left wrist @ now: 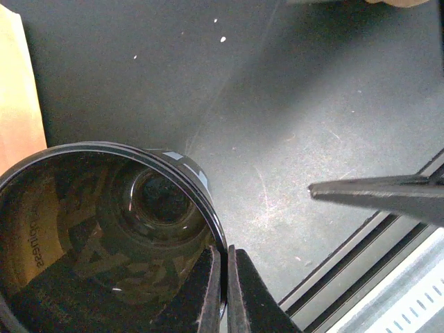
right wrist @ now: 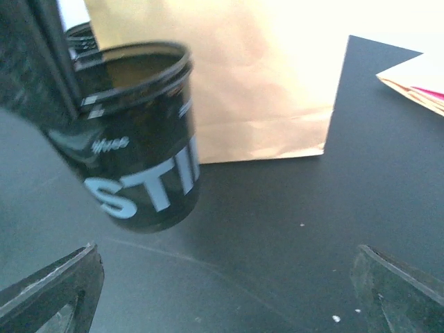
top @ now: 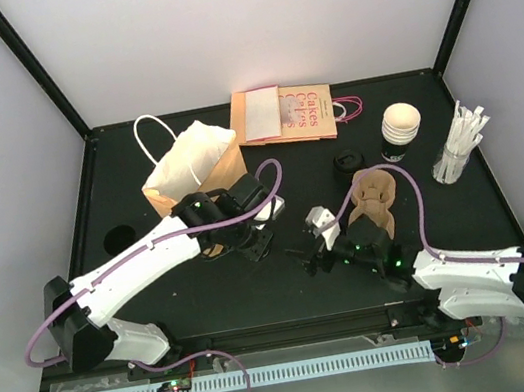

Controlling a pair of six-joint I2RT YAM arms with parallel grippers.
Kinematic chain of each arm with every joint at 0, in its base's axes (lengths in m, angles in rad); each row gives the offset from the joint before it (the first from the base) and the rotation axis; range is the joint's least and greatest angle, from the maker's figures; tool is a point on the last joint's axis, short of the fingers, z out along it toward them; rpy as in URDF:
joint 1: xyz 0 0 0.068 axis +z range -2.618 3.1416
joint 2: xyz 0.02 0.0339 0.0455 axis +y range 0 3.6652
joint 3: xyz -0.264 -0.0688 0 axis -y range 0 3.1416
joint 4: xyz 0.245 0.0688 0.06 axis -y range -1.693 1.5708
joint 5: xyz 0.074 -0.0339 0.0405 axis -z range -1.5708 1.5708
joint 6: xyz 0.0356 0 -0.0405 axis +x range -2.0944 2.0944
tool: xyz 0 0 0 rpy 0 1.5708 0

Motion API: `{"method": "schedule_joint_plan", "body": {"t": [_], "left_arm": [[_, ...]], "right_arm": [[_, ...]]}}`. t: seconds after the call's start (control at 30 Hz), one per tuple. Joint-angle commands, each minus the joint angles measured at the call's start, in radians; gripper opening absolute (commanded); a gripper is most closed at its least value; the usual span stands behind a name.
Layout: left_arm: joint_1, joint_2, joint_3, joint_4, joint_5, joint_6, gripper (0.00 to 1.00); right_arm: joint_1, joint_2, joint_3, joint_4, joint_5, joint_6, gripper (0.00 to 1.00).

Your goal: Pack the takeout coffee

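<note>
black table [top: 259, 293], surface scuffed. brown paper bag [top: 168, 194] stands just beyond left gripper [left wrist: 223, 260], ahead of right gripper [right wrist: 225, 253]. pulp carrier [top: 376, 198] near right gripper. farther beyond it: black lid [top: 347, 159], upright black cup [top: 400, 126], straws [top: 458, 143], flat printed bags [top: 308, 112].

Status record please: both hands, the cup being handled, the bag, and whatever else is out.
left hand: shut on the rim of the black cup
black cup: tilted, in front of the bag, not in it
right hand: open, empty, facing the black cup
bag: standing, mouth open, rear left
second cup: upright, rear right, no lid on
lid: lying loose, left of the second cup
carrier: near the right hand
straws: far right
</note>
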State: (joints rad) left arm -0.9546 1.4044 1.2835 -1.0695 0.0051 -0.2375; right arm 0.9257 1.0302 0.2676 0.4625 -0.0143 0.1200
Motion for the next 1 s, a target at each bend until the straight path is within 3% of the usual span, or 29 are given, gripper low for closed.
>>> {"method": "schedule_joint_plan", "body": {"t": [0.0, 0.53, 0.77, 0.97], "left_arm": [[-0.006, -0.032, 0.050, -0.026, 0.036, 0.036, 0.02], [-0.006, -0.031, 0.079, -0.024, 0.090, 0.051, 0.01], [-0.006, -0.048, 0.080, -0.009, 0.120, 0.046, 0.02], [-0.006, -0.065, 0.074, 0.009, 0.157, 0.044, 0.01]], "right_arm": [[0.041, 0.050, -0.040, 0.206, -0.024, -0.106, 1.00], [0.126, 0.337, 0.018, 0.470, 0.031, -0.164, 1.00], [0.127, 0.398, 0.029, 0.569, -0.026, -0.155, 1.00], [0.128, 0.420, 0.054, 0.558, -0.042, -0.147, 0.90]]}}
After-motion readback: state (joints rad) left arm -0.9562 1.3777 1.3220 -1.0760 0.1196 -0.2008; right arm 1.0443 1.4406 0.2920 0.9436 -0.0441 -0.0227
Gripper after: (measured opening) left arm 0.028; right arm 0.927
